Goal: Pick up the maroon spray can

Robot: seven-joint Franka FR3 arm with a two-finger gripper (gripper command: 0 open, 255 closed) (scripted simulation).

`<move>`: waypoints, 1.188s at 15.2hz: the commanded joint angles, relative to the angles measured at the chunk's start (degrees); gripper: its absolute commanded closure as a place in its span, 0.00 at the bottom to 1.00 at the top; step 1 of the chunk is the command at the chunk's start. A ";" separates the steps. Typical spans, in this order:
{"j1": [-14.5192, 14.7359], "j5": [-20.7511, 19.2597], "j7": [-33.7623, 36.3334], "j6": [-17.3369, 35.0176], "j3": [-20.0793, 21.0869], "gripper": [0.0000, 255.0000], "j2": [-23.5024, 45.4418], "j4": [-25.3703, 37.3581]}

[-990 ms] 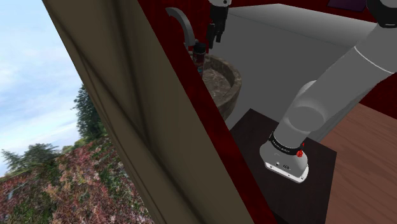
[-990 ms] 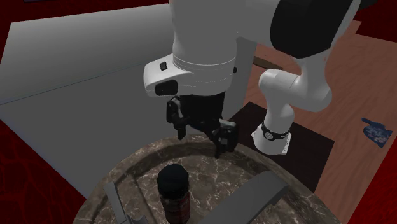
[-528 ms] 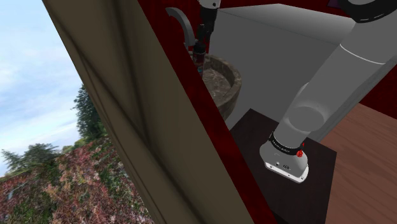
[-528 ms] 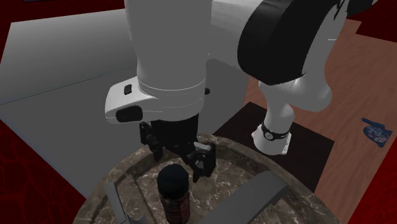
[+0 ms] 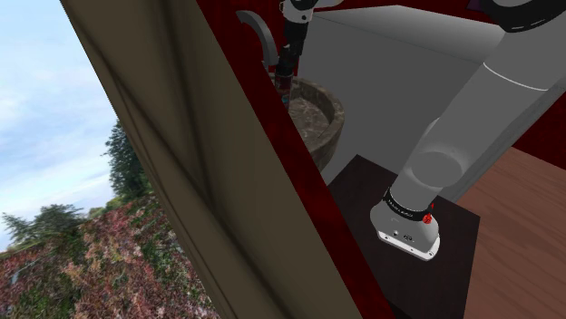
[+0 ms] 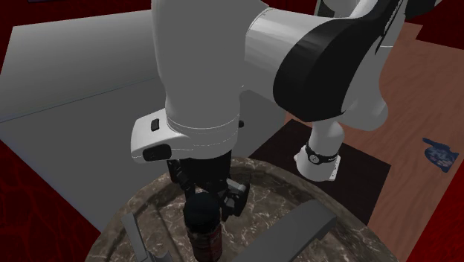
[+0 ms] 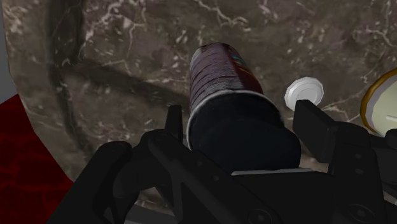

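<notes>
Claw: all-black two-finger claw [image 7: 242, 130] hung spread open, its fingers [image 7: 313, 127] straddling the can's black cap, a gap showing on one side.
Can: maroon cylindrical spray can [image 7: 219, 70] stood upright between the fingers, ungrasped, inside the sink.
Sink: round brown marbled stone sink [image 7: 127, 38].
Nearby: small white round disc [image 7: 304, 93] lay just beside the can.

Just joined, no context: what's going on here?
The white Franka arm holds its gripper low over a maroon spray can with a black cap, which stands upright in a marbled stone basin. The fingers are open, one on each side of the cap, with a gap showing beside one. The can is not yet gripped or lifted.
</notes>
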 commanded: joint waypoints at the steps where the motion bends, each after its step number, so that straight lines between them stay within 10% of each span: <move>1: -0.01 0.01 -0.03 0.10 -0.01 1.00 0.03 -0.09; 18: 0.04 -0.04 0.08 -6.79 0.08 1.00 -0.57 6.21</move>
